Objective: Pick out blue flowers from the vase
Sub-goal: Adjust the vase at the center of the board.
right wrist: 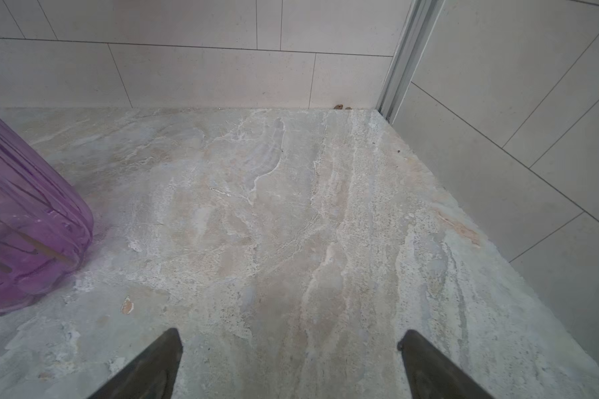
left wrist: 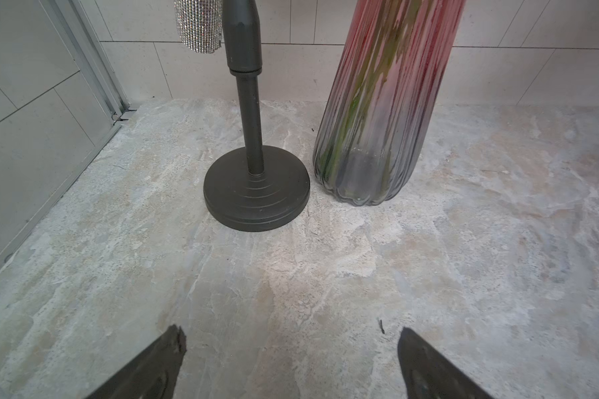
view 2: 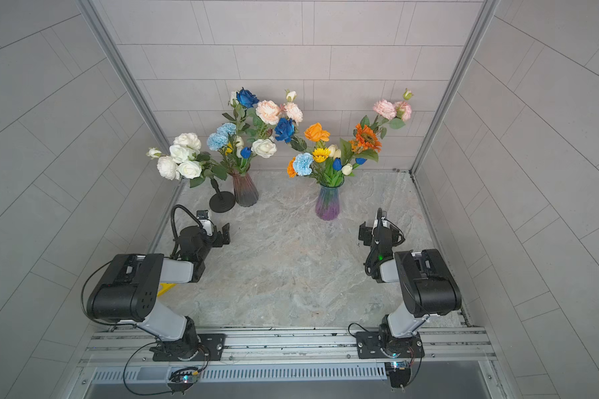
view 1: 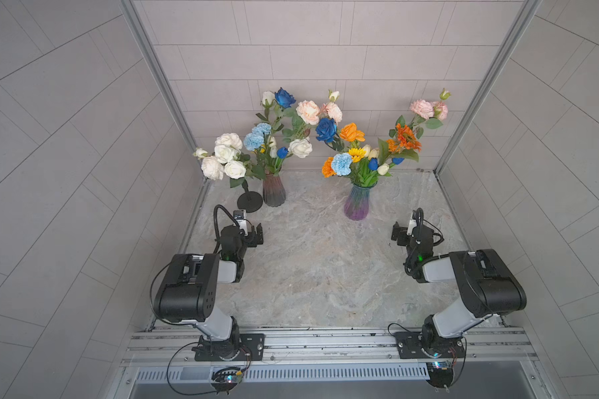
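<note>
Two ribbed glass vases stand at the back of the table: a pink-grey vase point(view 1: 274, 190) point(left wrist: 377, 131) and a blue-purple vase point(view 1: 357, 204) point(right wrist: 25, 221). The blue flowers rise among mixed blooms: dark blue roses point(view 1: 284, 98) point(view 1: 326, 129), light blue carnations point(view 1: 257, 136) and a tulip bud point(view 1: 282, 152) on the left, a light blue carnation point(view 1: 341, 164) and tulip buds point(view 1: 372, 163) on the right. My left gripper point(view 1: 256, 235) point(left wrist: 291, 345) is open and empty in front of the pink-grey vase. My right gripper point(view 1: 399, 235) point(right wrist: 289, 345) is open and empty, beside the blue-purple vase.
A black round-footed stand point(view 1: 249, 201) point(left wrist: 256, 193) holding white roses point(view 1: 223, 155) stands right beside the pink-grey vase. Tiled walls close the back and both sides. An aluminium rail point(view 1: 325, 340) carrying both arm bases runs along the front edge.
</note>
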Action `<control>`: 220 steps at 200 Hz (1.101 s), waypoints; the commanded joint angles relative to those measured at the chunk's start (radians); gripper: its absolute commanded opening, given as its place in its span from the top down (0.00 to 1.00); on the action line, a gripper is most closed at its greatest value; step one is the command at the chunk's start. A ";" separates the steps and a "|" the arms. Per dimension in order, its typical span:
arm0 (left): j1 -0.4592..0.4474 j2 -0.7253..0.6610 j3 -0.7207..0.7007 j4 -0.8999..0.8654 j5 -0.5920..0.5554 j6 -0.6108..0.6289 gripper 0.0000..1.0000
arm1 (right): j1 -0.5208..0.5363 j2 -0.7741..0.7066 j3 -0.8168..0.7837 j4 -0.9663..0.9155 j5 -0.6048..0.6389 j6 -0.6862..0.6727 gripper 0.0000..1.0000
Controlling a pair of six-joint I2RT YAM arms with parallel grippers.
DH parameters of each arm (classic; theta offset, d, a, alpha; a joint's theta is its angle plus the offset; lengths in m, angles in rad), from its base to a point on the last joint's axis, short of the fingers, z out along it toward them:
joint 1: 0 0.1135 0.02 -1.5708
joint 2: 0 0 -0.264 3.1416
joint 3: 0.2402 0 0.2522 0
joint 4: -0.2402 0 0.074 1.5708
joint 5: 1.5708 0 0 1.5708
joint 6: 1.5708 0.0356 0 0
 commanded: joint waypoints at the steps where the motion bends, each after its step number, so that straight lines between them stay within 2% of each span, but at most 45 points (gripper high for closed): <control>1: 0.003 0.000 0.004 0.020 0.009 0.015 0.00 | 0.002 -0.016 0.004 -0.008 0.006 -0.012 0.01; 185: 0.018 0.005 0.011 0.015 0.020 -0.002 0.00 | 0.002 -0.016 0.007 -0.014 0.004 -0.012 0.01; 200: 0.012 -0.003 0.011 0.006 -0.031 -0.004 0.00 | 0.007 -0.017 0.002 -0.001 0.017 -0.013 0.01; 210: 0.006 -0.033 -0.014 0.036 -0.070 -0.016 0.00 | 0.032 -0.041 -0.011 0.016 0.096 -0.020 0.01; 220: -0.024 -0.124 -0.029 -0.013 -0.179 -0.012 0.00 | 0.064 -0.113 -0.010 -0.047 0.170 -0.039 0.01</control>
